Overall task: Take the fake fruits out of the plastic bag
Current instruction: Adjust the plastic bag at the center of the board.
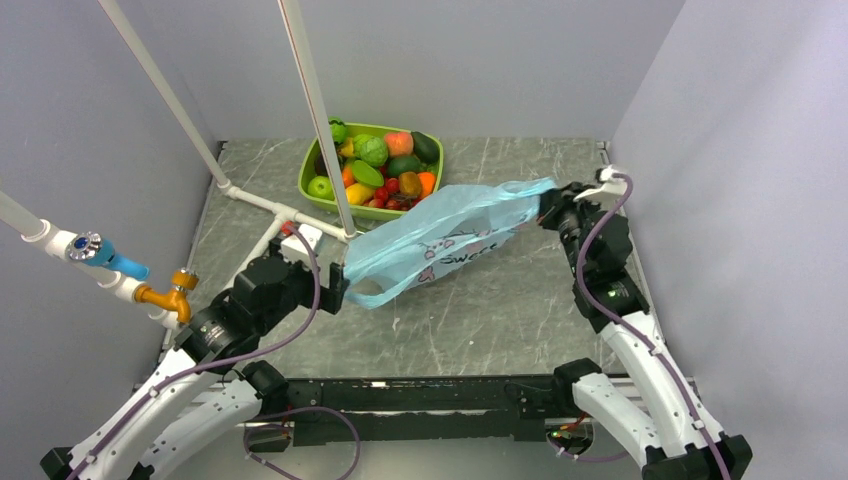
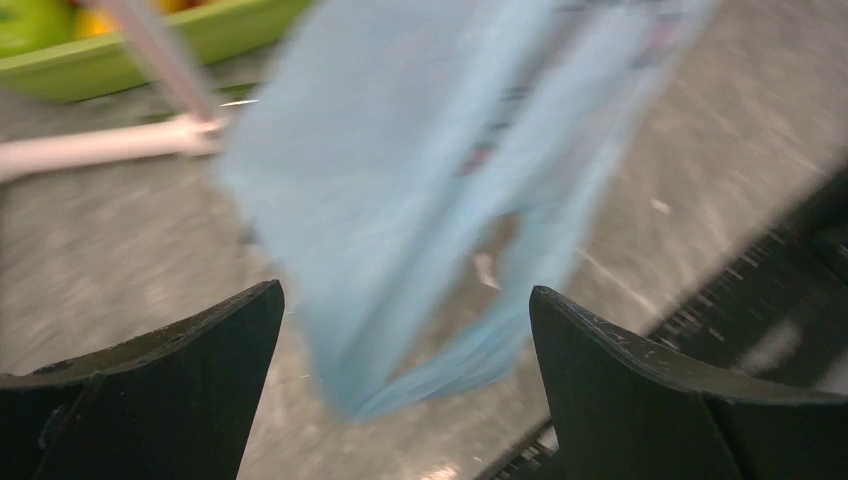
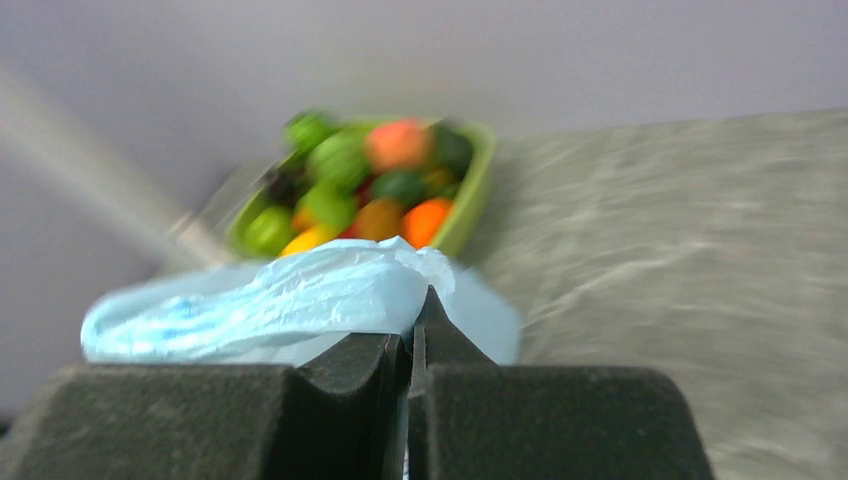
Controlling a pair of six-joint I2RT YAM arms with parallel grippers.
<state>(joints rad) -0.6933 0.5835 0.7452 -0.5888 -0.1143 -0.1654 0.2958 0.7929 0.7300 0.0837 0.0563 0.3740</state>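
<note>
The light blue plastic bag [image 1: 450, 240] hangs stretched and flat above the table, slanting from upper right to lower left. My right gripper [image 1: 548, 208] is shut on its far right corner; in the right wrist view the crinkled film [image 3: 290, 300] is pinched between the closed fingers [image 3: 415, 305]. My left gripper [image 1: 338, 288] stands open at the bag's lower left end, and a loop handle [image 2: 450, 360] dangles blurred between its fingers [image 2: 405, 295] without touching them. The fake fruits [image 1: 385, 165], among them a peach [image 1: 398, 142] and a brown kiwi-like piece [image 1: 409, 184], lie in the lime-green tray [image 1: 310, 175].
A white pipe frame [image 1: 315, 110] rises in front of the tray, with a joint on the table [image 1: 290, 215]. A tap with blue and orange fittings [image 1: 130, 270] juts in from the left. A black rail [image 1: 420, 405] runs along the near edge. Grey walls enclose the table.
</note>
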